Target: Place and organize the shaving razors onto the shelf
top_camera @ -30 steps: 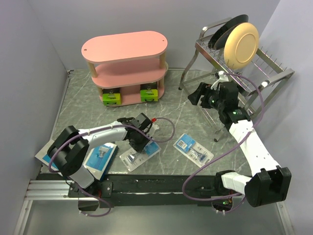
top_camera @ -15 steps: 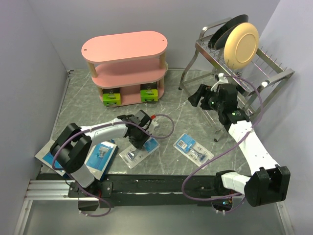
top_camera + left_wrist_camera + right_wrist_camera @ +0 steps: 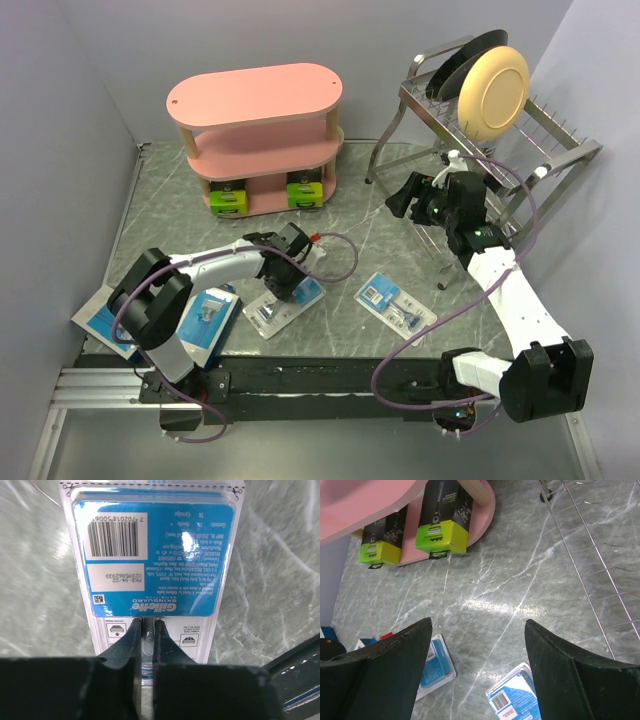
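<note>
A: What is the biggest thing here?

B: The grey marble table (image 3: pixel 370 250). At its far side stands the pink shelf (image 3: pixel 255 100), with three oval boards. To the right of the shelf is the wire rack (image 3: pixel 520 150) (it carries a cream plate (image 3: pixel 493 92) and a dark plate (image 3: pixel 470 55)).

A: And the grippers?

B: The right gripper (image 3: pixel 405 197) hangs to the right of the shelf, between the shelf and the rack. Its jaws stand wide apart and nothing is between them. The left gripper (image 3: pixel 148 626) is low over the table, in front of the shelf's middle and well apart from it. Its fingers are pressed on the middle of a clear blister pack (image 3: pixel 155 555), so it grasps this pack.

A: Where are the razors?

B: Two are on the shelf's bottom board: the first black box (image 3: pixel 228 197) and the second black box (image 3: pixel 303 190), side by side, lime-green ends facing out. Whether the grasped pack is lifted from the table, I cannot tell. The other blister pack (image 3: pixel 397 303) lies flat, in front of the shelf and to its right. One blue-carded pack (image 3: pixel 208 320) lies in front of the shelf's left end. The second blue-carded pack (image 3: pixel 100 322) is further left, partly hidden under the left arm.
</note>
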